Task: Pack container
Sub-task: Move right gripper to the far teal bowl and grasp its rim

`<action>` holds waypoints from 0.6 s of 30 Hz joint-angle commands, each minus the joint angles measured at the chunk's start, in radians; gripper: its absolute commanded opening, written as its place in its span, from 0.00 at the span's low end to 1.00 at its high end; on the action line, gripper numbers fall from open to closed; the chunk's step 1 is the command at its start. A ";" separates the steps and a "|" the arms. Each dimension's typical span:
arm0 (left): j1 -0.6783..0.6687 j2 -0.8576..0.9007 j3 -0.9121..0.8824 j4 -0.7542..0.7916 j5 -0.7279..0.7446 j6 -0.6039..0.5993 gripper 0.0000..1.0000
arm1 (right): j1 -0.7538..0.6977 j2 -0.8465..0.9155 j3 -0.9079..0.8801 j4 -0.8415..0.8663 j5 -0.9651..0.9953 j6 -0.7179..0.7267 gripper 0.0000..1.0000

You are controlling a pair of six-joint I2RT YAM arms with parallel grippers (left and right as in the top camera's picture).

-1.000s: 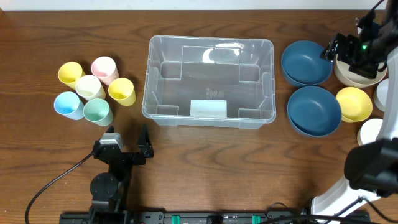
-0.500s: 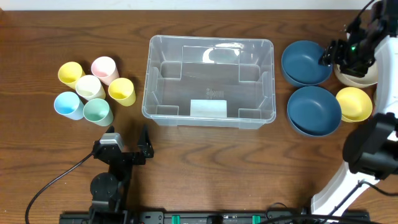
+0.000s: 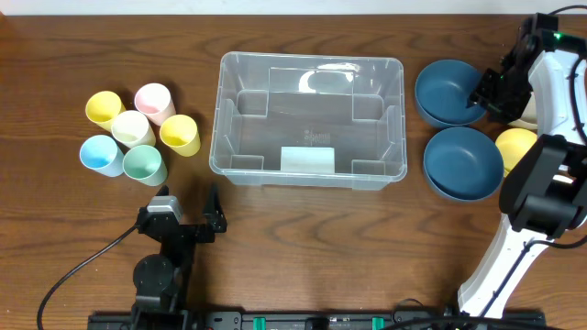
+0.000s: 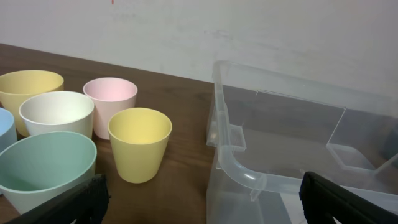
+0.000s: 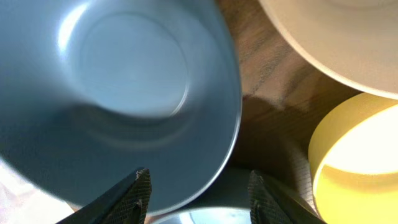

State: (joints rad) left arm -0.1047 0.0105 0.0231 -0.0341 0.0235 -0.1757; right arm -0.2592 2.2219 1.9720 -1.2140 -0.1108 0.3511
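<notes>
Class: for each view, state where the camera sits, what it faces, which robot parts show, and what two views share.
Overhead: above the table, looking down; both arms, container, cups, bowls.
Left wrist: on left gripper, facing cups and container; fingertips show.
Right wrist: on right gripper, looking down at blue bowl; fingertips show.
Shared: overhead and left wrist both show the container.

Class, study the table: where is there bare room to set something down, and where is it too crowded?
Free: the table in front of the container, right of the left gripper; the wood left of the cups; the container's empty inside. Crowded: the tight cluster of cups, and the bowls right of the container, where the right gripper hovers.
</notes>
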 commanded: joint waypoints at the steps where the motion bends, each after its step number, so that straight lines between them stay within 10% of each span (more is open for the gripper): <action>1: 0.006 -0.005 -0.019 -0.037 -0.015 0.018 0.98 | 0.004 0.008 0.014 0.007 0.019 0.070 0.49; 18: 0.006 -0.005 -0.019 -0.037 -0.015 0.018 0.98 | 0.004 0.008 -0.101 0.097 0.044 0.105 0.44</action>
State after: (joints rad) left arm -0.1047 0.0109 0.0231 -0.0341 0.0231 -0.1757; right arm -0.2592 2.2227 1.8935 -1.1320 -0.0799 0.4374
